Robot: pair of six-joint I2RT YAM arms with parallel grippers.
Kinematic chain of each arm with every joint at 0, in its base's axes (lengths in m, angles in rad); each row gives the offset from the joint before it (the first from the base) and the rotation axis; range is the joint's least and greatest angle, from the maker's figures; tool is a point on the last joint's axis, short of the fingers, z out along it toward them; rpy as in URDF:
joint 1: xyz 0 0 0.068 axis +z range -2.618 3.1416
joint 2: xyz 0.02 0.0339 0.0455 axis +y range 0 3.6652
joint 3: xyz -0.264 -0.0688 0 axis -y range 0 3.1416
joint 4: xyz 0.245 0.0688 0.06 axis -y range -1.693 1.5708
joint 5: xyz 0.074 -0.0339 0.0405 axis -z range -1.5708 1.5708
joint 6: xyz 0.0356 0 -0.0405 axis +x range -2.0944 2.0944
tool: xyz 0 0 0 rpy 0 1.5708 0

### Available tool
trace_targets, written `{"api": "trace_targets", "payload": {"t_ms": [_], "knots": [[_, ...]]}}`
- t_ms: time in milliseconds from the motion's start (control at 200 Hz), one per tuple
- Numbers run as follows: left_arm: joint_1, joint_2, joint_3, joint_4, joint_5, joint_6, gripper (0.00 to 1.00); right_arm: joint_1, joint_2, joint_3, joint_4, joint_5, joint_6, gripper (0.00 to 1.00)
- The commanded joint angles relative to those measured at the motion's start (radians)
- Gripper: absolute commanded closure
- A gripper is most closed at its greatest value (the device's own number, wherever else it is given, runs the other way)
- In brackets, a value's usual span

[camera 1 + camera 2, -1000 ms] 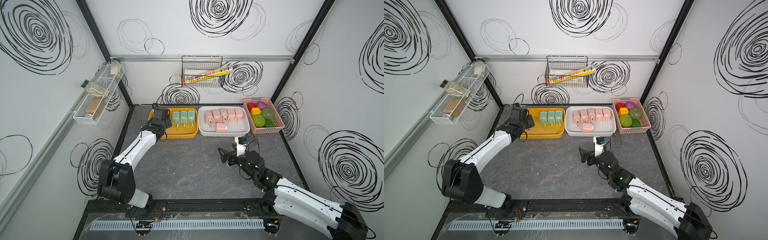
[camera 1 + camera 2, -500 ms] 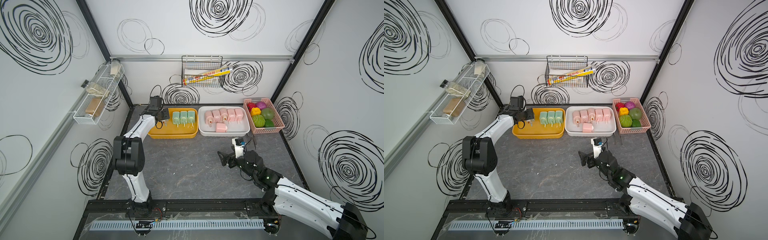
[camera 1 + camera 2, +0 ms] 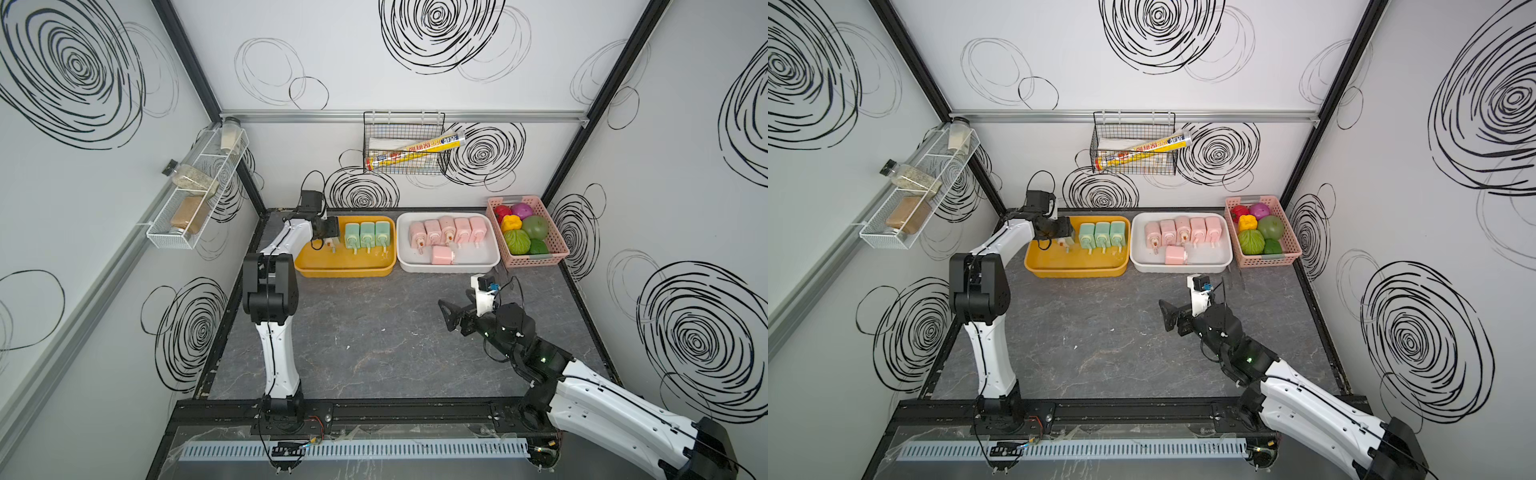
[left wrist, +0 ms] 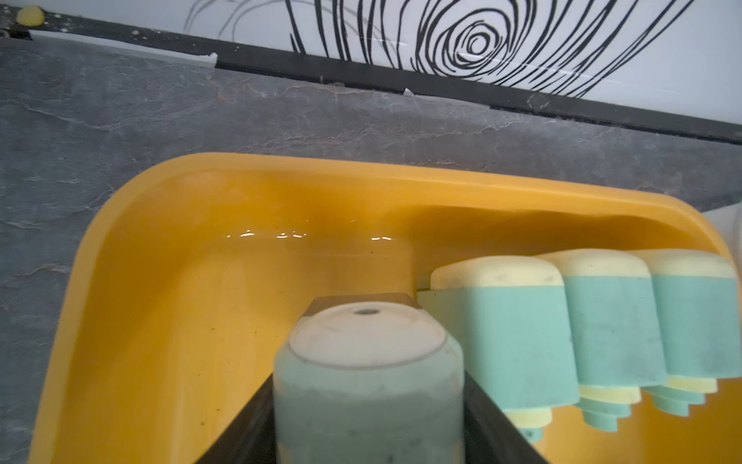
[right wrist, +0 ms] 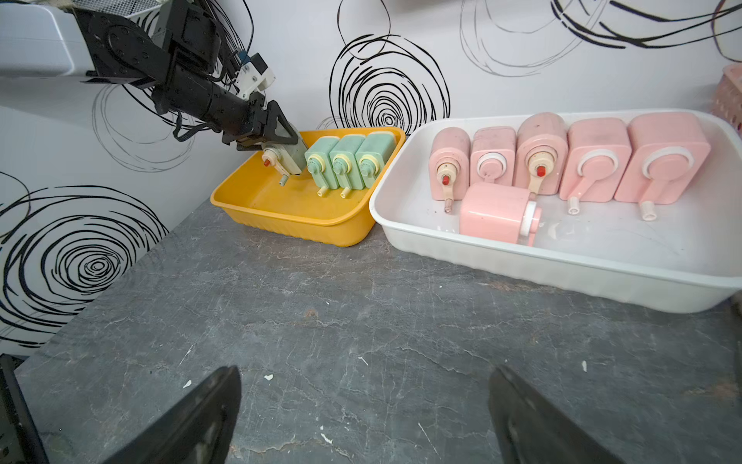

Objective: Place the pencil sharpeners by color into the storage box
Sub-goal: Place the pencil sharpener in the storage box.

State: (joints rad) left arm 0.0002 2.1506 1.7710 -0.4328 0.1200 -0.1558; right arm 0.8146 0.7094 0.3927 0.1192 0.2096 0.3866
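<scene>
Left pincer [image 5: 281, 146] was clamped on a pale green sharpener [image 5: 286, 158]. In the left wrist view its black fingers [image 4: 249, 430] pressed against the two sides of the body. It held the sharpener tilted over the yellow tray [image 3: 345, 272], at the end nearer the left arm. The cream face and crank stub were turned toward the front of the bench [image 3: 374, 332]. It was just beside three mint green sharpeners [image 3: 367, 235], which lay side by side along the back of the same tray. Whether it touched the tray floor or its nearest neighbour could not be told.

Right pincer [image 5: 361, 401] stood wide open with nothing between its fingers. It was low over bare bench, well apart from both trays and pointed toward them.

Close beside the yellow tray, on the right arm's side, sat the white tray [image 3: 446, 266]. Five pink sharpeners [image 3: 446, 230] lay in a row along its back, cranks toward the front. A sixth pink sharpener [image 3: 441, 254] lay on its side just in front of that row. Beyond the white tray, in the back corner, a pink basket [image 3: 536, 259] held round toy fruits [image 3: 517, 242].
</scene>
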Motion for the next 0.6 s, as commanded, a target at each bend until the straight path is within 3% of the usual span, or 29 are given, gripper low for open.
{"api": "trace_targets", "payload": {"t_ms": [0,220,595], "knots": [[0.006,0.024,0.072,0.009,0.056,0.018,1.0,-0.003,-0.02,-0.004,-0.024,0.017,0.024,0.0],[0.016,0.085,0.132,-0.03,0.12,0.018,1.0,-0.004,-0.048,-0.015,-0.032,0.032,0.032,0.0],[0.03,0.102,0.11,-0.015,0.122,0.007,1.0,-0.005,-0.043,-0.019,-0.025,0.029,0.035,0.0]]}}
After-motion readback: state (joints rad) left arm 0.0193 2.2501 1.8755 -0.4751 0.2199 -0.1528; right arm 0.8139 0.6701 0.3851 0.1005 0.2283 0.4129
